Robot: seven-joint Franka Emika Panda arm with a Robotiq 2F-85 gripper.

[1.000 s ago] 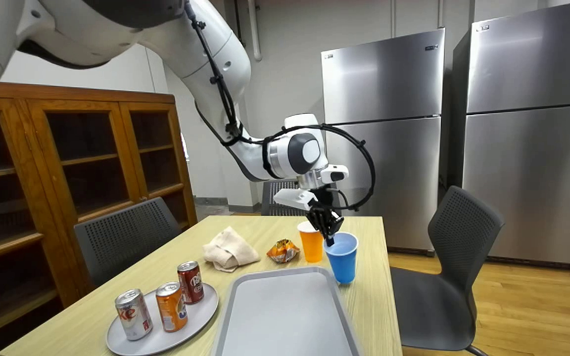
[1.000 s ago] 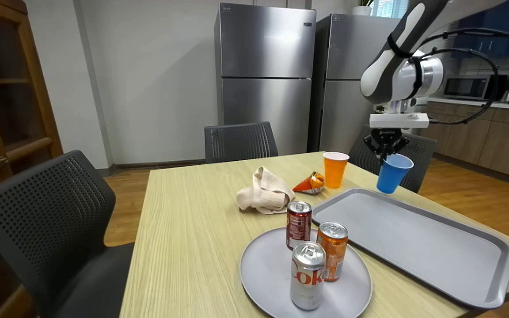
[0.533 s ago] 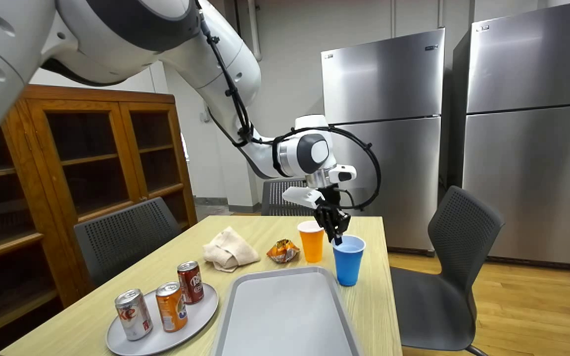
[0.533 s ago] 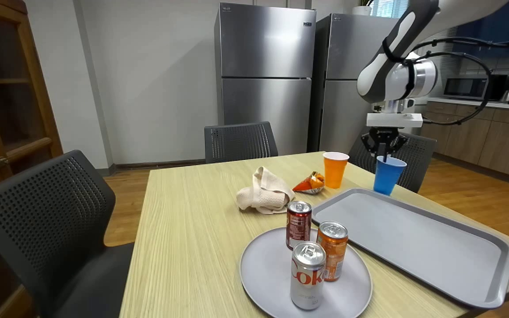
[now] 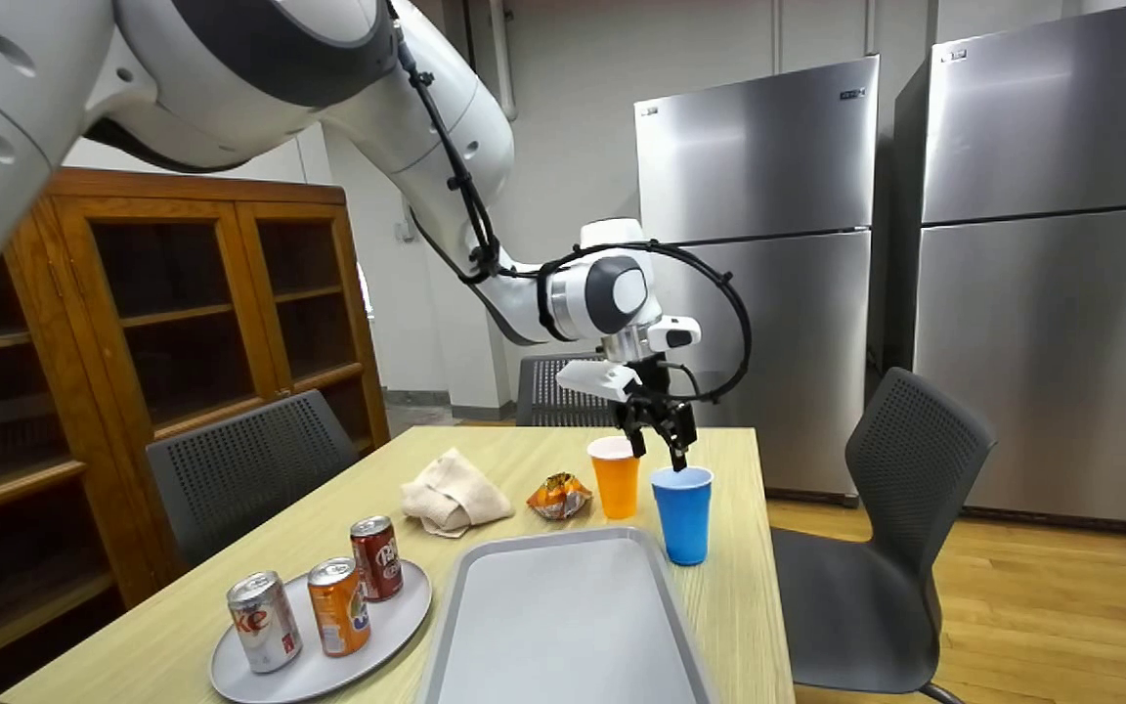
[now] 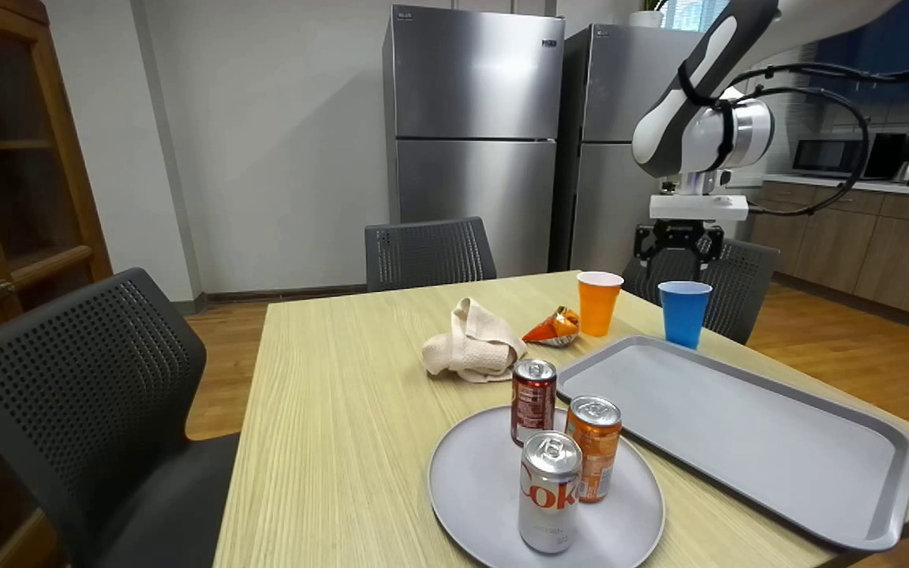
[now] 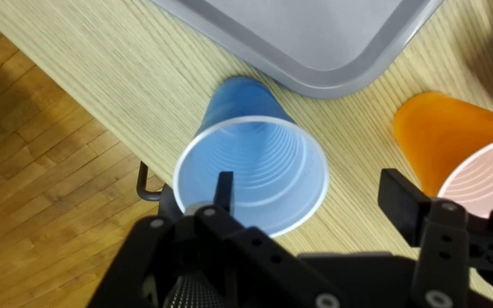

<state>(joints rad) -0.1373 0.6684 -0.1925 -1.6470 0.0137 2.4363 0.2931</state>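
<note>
Release of blue cup [image 6: 684, 319] just made, with claw [image 6: 673, 272], pinching its rim a second ago, now spread wide and empty above it, leaving it upright on worktop [image 6: 344, 434] with tray [image 6: 738, 434] just beside it, set-down seemingly complete.

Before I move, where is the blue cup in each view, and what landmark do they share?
In an exterior view: blue cup right of center, lower half, right of the orange cup.
In an exterior view: blue cup well right of center, just below mid-height.
In the wrist view: blue cup at the center, mouth toward the camera.
Shared landmark: gray tray; the blue cup stands just outside it, near one corner.
</note>
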